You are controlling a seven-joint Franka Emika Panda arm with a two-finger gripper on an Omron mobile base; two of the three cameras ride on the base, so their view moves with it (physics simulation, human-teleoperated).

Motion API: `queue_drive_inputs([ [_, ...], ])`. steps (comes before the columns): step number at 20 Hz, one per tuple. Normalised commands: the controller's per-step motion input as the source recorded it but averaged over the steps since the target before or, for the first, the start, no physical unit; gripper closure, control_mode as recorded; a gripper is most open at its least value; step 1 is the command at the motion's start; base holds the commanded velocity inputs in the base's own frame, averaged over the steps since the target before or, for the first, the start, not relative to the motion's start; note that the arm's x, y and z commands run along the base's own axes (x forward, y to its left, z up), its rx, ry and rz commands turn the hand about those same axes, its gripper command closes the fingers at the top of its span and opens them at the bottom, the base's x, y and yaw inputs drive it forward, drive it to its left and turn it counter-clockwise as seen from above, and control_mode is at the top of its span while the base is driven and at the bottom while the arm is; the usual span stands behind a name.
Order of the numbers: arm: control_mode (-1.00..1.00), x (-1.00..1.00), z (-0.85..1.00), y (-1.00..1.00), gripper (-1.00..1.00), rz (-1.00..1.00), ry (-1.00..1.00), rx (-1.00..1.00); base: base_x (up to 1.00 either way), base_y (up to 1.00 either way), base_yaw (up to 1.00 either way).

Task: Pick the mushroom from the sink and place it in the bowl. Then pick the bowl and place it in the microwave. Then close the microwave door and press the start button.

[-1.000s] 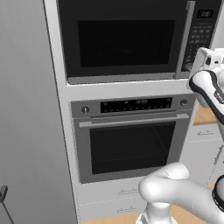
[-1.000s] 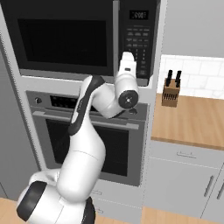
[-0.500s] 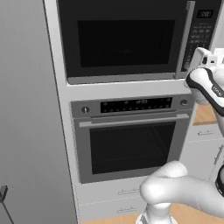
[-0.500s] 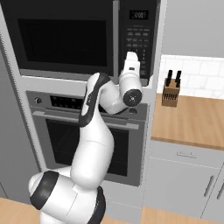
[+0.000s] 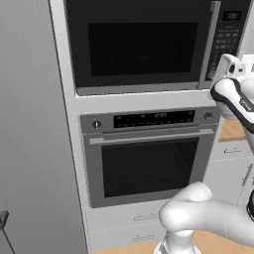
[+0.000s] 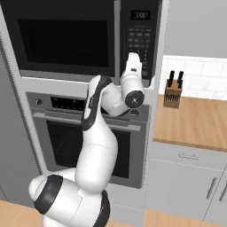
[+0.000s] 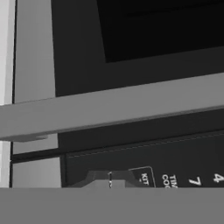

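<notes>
The microwave (image 5: 144,42) is built in above the wall oven, and the microwave door (image 5: 139,47) is shut, its glass window dark. My gripper (image 6: 133,56) is shut with nothing in it and points at the lower part of the button panel (image 6: 138,37). In the hand view the closed fingertips (image 7: 109,178) sit right up against the black panel (image 7: 175,166), close to its printed key labels. I cannot tell whether they touch it. The microwave door's silver handle crosses that view. The mushroom, the bowl and the sink are out of view.
Under the microwave is the wall oven (image 5: 149,158) with a bar handle. To the right lies a wooden counter (image 6: 195,119) carrying a knife block (image 6: 172,91), with grey cabinets (image 6: 190,177) below. A tall grey panel (image 5: 30,124) stands on the left.
The hand has crept up and in toward the button panel, and the elbow has swung with it. The jaws stayed shut and the door stayed closed.
</notes>
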Motion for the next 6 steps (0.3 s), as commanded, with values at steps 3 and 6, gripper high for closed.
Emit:
queue_drive_inputs([
  [3, -1.00, -0.55, -0.19, -0.09, 1.00, 0.01, 0.00, 0.01, 0.00, 0.00, 0.00],
  [6, -1.00, -0.89, -0.30, 0.00, 1.00, 0.03, 0.00, 0.00, 0.00, 0.00, 0.00],
])
